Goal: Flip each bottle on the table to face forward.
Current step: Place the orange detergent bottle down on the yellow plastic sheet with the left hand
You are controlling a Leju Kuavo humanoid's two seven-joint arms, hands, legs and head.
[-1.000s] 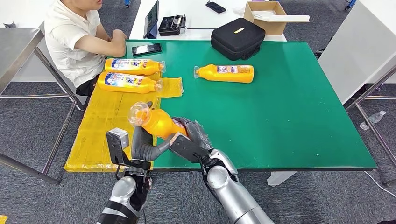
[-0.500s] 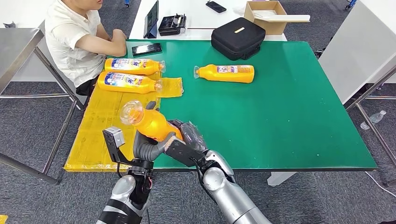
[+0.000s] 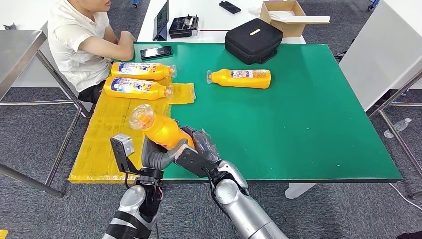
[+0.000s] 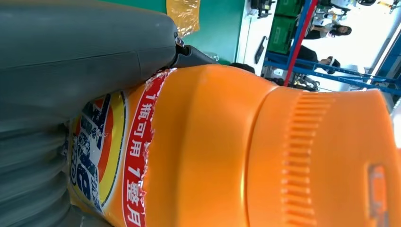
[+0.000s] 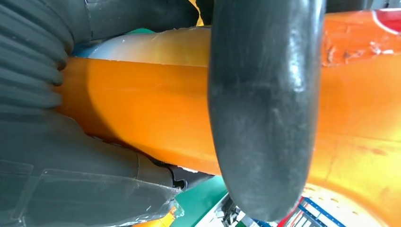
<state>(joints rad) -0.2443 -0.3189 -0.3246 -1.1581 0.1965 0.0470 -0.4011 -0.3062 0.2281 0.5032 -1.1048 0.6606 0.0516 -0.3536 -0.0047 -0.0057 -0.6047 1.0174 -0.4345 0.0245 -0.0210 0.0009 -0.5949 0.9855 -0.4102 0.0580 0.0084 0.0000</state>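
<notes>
Left wrist view puts the fingers first: a thick grey matte thumb [image 4: 85, 52] presses flat on the smooth, glossy plastic wall of an orange detergent bottle [image 4: 246, 156], just at the ragged torn edge of its red, blue and yellow paper label. The bottle's cap end is ribbed with fine moulded ridges. Right wrist view has a dark rubbery finger [image 5: 265, 109] curled across the same orange body, with the grey ribbed cover against it on the other side.

From the head view, both hands grip this one bottle [image 3: 158, 128] together. The left hand [image 3: 155, 155] wraps it from below and the right hand [image 3: 198, 149] clasps its base end, so neither hand's fingers are spread. The bottle is lifted off the surface and tilted, its clear rounded cap pointing up and away toward the yellow mat, above the near edge of the table where green meets yellow.

Orange bottles number four in all. Two lie on their sides, parallel and near each other, on the crinkled yellow mat [image 3: 107, 134]: the far one [image 3: 142, 70] and the near one [image 3: 134, 87], both with blue labels up. The fourth [image 3: 241, 77] lies alone on the flat green table top [image 3: 308, 124].

A black soft zip case [image 3: 254, 41], a dark phone [image 3: 156, 52] and an open cardboard box [image 3: 282, 11] sit at the far side. One person in a white shirt [image 3: 74, 42] sits at the far left corner.
</notes>
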